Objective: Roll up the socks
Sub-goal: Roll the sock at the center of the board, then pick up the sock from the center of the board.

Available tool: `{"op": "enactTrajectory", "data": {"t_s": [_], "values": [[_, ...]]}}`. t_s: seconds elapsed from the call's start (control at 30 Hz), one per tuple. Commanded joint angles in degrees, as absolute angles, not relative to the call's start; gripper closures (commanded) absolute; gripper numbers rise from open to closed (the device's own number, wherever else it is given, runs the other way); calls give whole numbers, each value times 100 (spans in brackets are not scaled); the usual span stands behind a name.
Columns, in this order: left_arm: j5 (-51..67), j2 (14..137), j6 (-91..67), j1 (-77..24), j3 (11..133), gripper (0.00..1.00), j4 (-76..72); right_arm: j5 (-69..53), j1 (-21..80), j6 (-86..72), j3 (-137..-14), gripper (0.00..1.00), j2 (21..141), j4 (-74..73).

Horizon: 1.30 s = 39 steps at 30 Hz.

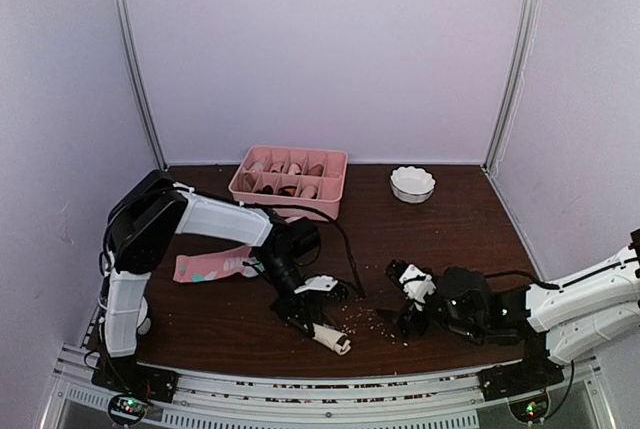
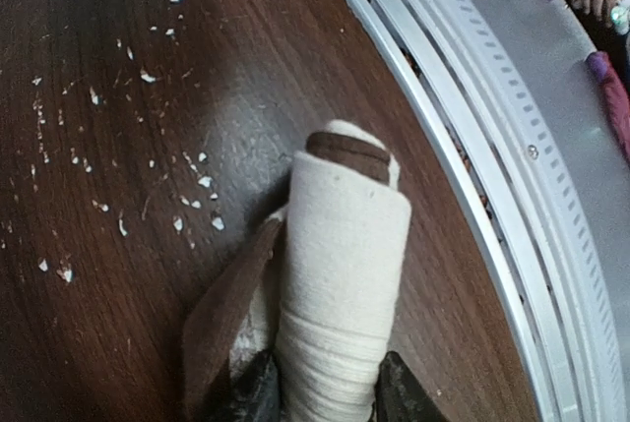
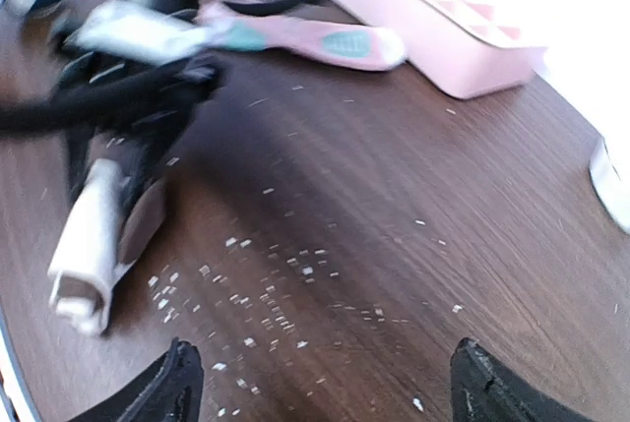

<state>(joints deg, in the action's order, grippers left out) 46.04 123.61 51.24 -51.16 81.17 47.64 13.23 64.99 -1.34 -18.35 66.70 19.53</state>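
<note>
"Where was the cream sock (image 2: 340,274) when you looked?"

"Near the front edge of the table (image 1: 450,239), close to the metal rail (image 2: 472,147). It was rolled into a tight tube, lying on its side. The far end of the roll showed a dark brown band tucked into the cream, and a brown flap stuck out along one side, low against the wood."

"And the left gripper (image 2: 325,397) had it?"

"Yes. Its two dark fingers were pressed against either side of the ribbed end of the roll, only partly open, with the sock filling the gap."

"What about the pink sock (image 1: 210,266)?"

"That one lay flat and unrolled further back, behind the left arm and near the pink tray (image 1: 285,204). I could see teal and white patches on it."

"The right gripper (image 3: 320,383)?"

"Spread wide, nothing between its fingers. It hung low over the bare wood, well to the right of the roll, with white crumbs (image 3: 285,284) scattered between them."

"Anything else up there?"

"A small white bowl (image 1: 412,184) at the back, right of the tray."
</note>
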Motion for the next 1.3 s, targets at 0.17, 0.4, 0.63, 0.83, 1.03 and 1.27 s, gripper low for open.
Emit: {"op": "enactTrajectory", "data": {"t_s": [0.17, 0.4, 0.63, 0.83, 1.03, 1.27], "values": [[5181, 13497, 5283, -4787, 9053, 64, 6626, 1515, 7846, 1886, -2536, 18, 7786, 1815], [5124, 13836, 4971, -4764, 9442, 64, 6986, 1492, 8076, 2654, -3357, 23, 8876, 1972], [5174, 14025, 4975, -4717, 9615, 64, 7231, 1491, 8085, 3050, -3877, 33, 9637, 1906], [5296, 14215, 5067, -4630, 9824, 65, 7508, 1696, 8079, 3102, -4048, 47, 10184, 1730], [5560, 14116, 5478, -4597, 9914, 64, 7928, 2064, 7935, 2790, -4211, 73, 10578, 1670], [5846, 13764, 6109, -4533, 9863, 61, 8392, 2002, 7608, 2063, -4552, 100, 10598, 1086]]}}
